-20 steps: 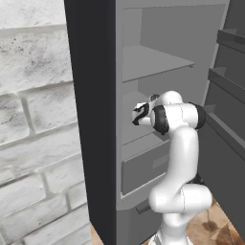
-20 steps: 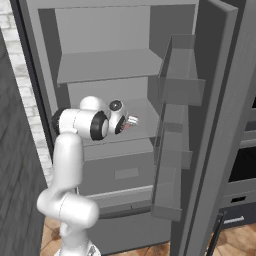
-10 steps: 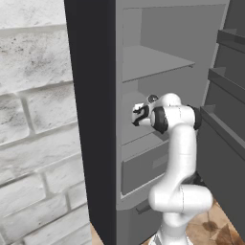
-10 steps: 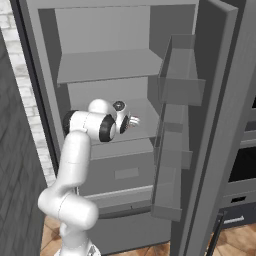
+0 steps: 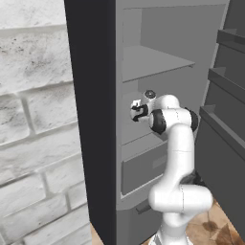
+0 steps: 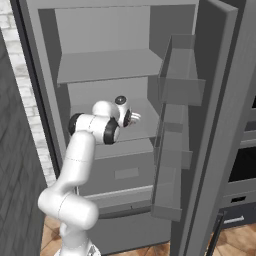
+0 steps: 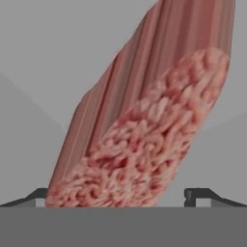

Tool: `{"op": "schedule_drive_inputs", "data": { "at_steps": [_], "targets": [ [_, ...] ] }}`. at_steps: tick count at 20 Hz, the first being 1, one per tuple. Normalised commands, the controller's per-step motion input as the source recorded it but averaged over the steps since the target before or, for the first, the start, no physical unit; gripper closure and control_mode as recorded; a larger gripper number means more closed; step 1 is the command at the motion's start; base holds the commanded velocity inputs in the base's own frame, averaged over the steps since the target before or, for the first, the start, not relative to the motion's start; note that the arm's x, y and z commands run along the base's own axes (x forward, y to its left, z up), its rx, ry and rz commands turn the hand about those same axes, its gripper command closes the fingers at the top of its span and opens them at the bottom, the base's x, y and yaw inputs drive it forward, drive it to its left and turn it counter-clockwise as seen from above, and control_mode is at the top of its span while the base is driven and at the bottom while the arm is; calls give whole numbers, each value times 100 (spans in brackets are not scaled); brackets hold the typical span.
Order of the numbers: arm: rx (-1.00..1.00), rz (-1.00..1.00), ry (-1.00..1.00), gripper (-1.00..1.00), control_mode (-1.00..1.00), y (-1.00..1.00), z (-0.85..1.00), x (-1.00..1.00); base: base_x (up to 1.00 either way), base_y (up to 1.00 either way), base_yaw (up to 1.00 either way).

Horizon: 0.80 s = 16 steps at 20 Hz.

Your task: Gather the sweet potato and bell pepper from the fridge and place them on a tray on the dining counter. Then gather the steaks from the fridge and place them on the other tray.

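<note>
A steak (image 7: 144,140), a pink-red marbled slab, lies slanted on a grey fridge shelf right in front of the hand. Its near end sits between my two dark fingertips (image 7: 200,195). My gripper (image 7: 118,198) is open around that end, with a gap on the right side only. The fridge (image 5: 148,62) stands open, and my gripper (image 5: 136,111) reaches in over its middle shelf (image 6: 127,145). From the right side the gripper (image 6: 134,117) points toward the fridge's back wall. The sweet potato, bell pepper, trays and dining counter are out of view.
The open fridge door (image 6: 215,100) with its bins (image 6: 180,90) stands close on the right. A drawer (image 6: 125,172) sits below the middle shelf and an upper shelf (image 6: 105,65) above it. A white brick wall (image 5: 33,119) lies left of the fridge.
The arm has stretched forward, carrying the gripper deeper into the fridge over the middle shelf. The jaws have stayed open.
</note>
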Motion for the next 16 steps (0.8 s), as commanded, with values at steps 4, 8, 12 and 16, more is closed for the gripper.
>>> {"op": "schedule_drive_inputs", "data": {
  "at_steps": [4,8,12,16],
  "targets": [
    [0,0,10,100,-100,16,-59,9,0,0,0],
    [0,-1,6,100,-100,18,-67,0,0,0,0],
    [0,-5,7,100,-100,39,-81,-3,0,0,0],
    [0,-6,5,100,-100,42,-67,-8,0,0,0]
  ]
}}
